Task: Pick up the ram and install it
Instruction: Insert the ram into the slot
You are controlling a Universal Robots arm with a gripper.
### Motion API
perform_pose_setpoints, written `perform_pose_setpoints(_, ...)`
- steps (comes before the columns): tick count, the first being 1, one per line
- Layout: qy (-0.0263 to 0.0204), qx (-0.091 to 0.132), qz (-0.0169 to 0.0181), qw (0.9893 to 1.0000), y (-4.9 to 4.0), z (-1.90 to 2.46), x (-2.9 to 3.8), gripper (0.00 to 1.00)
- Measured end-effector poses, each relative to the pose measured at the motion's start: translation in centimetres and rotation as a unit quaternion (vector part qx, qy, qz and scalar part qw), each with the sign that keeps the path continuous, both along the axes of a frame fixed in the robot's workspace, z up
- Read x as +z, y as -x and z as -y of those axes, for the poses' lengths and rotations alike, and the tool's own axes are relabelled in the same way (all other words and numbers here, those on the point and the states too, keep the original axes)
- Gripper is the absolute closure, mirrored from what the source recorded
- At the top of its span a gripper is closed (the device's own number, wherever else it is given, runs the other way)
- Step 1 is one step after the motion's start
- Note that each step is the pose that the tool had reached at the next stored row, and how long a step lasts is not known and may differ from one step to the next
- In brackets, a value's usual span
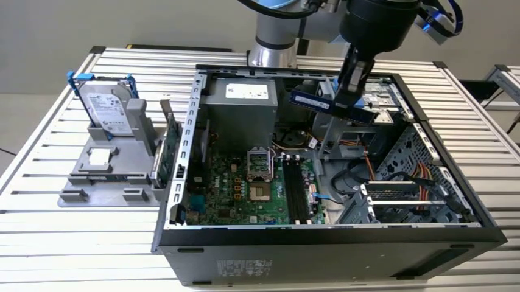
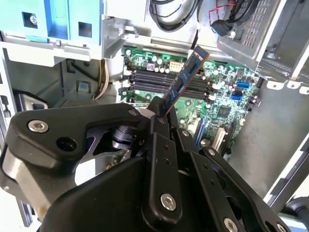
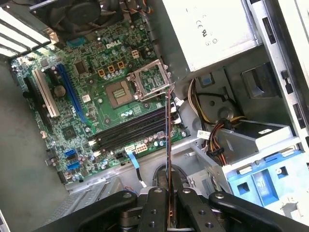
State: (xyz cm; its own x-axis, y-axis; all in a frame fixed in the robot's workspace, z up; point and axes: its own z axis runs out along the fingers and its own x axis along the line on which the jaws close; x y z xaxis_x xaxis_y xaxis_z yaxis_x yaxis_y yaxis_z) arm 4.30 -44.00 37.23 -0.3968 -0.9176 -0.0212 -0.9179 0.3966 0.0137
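Observation:
My gripper is shut on the ram, a long thin dark stick with a small white label. It hangs level above the open computer case, over the back right part of the interior. In the second wrist view the ram sticks out tilted from between the black fingers. In the first wrist view the ram appears edge-on, rising from the gripper. The dark memory slots on the green motherboard lie well below the ram and apart from it; the slots look empty.
A silver hard drive with blue rails stands in a grey holder on the exterior view's left, with a green expansion card beside the case wall. Inside the case are the power supply, the processor socket, cables and a drive cage.

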Motion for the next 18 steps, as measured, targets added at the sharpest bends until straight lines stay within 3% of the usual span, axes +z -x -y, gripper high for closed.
perform_pose_setpoints(10,0.0,-0.033,-0.0001,0.9995,0.0,0.0,0.0,1.0)
perform_pose_setpoints(18,0.0,-0.066,-0.0003,0.9978,0.0,0.0,0.0,1.0)
